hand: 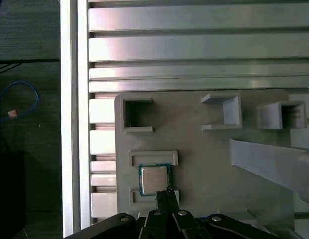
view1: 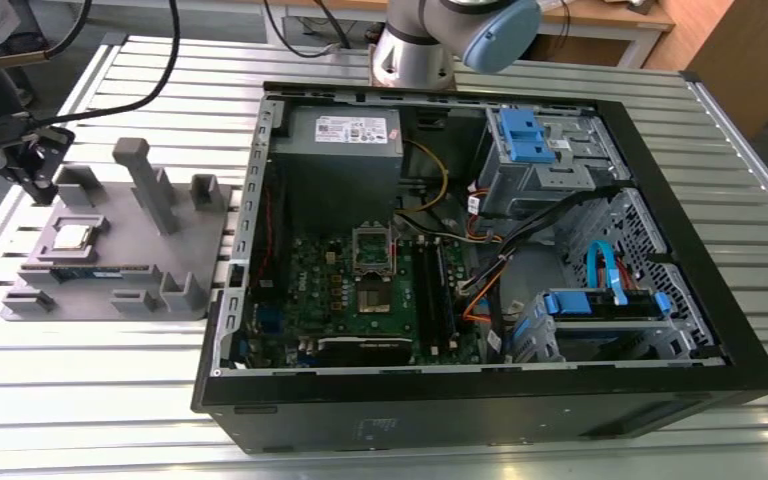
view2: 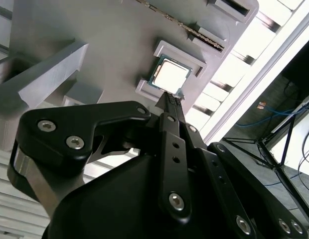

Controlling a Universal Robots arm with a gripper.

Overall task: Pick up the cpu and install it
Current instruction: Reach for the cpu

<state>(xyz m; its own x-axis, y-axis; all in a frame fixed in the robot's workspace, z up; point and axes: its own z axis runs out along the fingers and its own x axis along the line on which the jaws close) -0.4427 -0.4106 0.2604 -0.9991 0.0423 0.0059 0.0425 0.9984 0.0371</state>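
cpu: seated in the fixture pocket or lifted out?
Seated. The cpu lies flat between the grey fixture's two brackets in both wrist views; the end effector sits at its edge.

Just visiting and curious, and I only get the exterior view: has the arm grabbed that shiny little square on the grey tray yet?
Observer: No. In the first wrist view the cpu lies flat in its seat on the grey fixture, between two raised brackets.
Operator: Where is the grabbing part?
Observer: In the second wrist view the end effector, shut, points at the cpu's corner.
Operator: Touching it?
Observer: In both wrist views its tip lies over the cpu's edge; contact I cannot tell.
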